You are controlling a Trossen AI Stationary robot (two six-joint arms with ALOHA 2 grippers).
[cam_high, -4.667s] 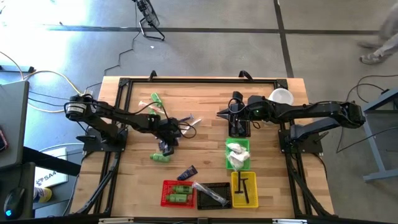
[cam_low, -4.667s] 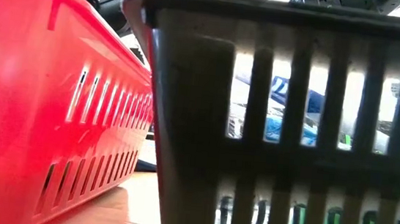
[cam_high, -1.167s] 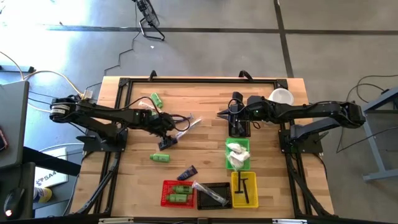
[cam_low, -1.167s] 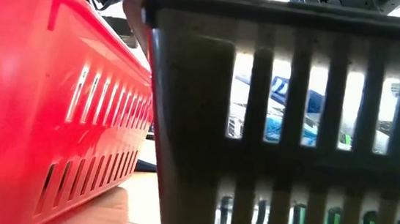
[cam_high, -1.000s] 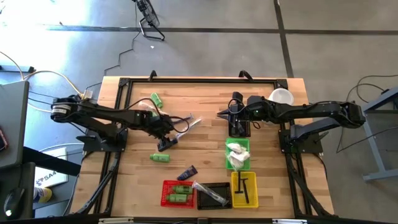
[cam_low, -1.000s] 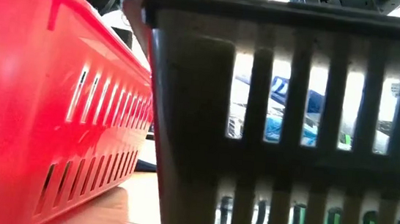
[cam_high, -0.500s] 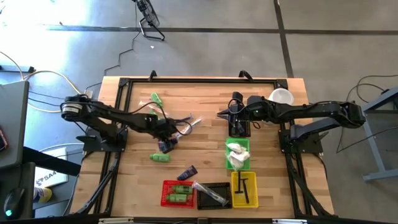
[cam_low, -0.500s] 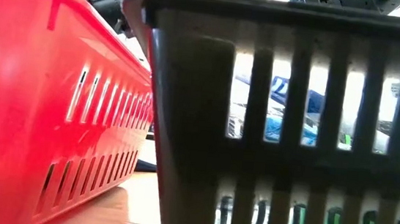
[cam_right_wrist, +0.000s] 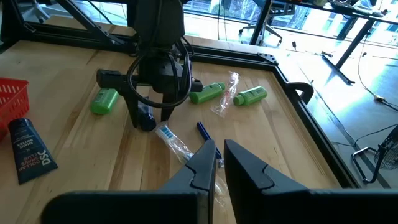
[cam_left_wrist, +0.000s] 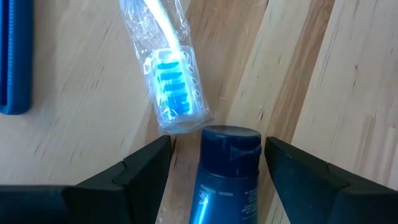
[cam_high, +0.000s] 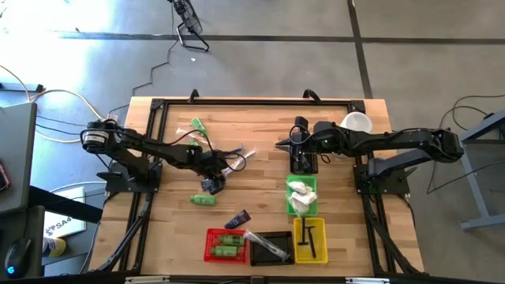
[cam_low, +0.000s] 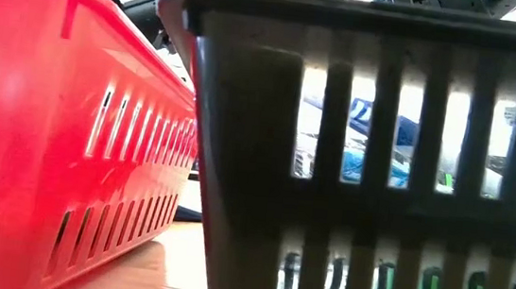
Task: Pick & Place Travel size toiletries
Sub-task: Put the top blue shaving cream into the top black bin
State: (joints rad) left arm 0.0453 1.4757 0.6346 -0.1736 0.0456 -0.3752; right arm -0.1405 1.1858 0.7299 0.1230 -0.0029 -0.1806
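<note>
Lying flat on the wooden table [cam_high: 260, 142], a dark navy tube [cam_left_wrist: 225, 174] sits between the spread fingers of our left gripper [cam_left_wrist: 214, 163], cap end forward, with bare wood showing on each side of it, so the fingers stand apart and clamp nothing. Just past the cap we see a clear-wrapped toothbrush [cam_left_wrist: 168, 74] with blue bristles, almost touching the tube. From above, that gripper [cam_high: 211, 183] hangs over the table's left half, with one green bottle [cam_high: 203, 200] just beside it and a second navy tube [cam_high: 237, 218] near the red basket [cam_high: 223, 245]. Further out stand the black basket [cam_high: 271, 246], yellow basket [cam_high: 309, 239] and green basket [cam_high: 301, 196]. Our right gripper [cam_right_wrist: 217, 163] waits near the white cup [cam_high: 357, 123], fingers nearly together, gripping nothing.
</note>
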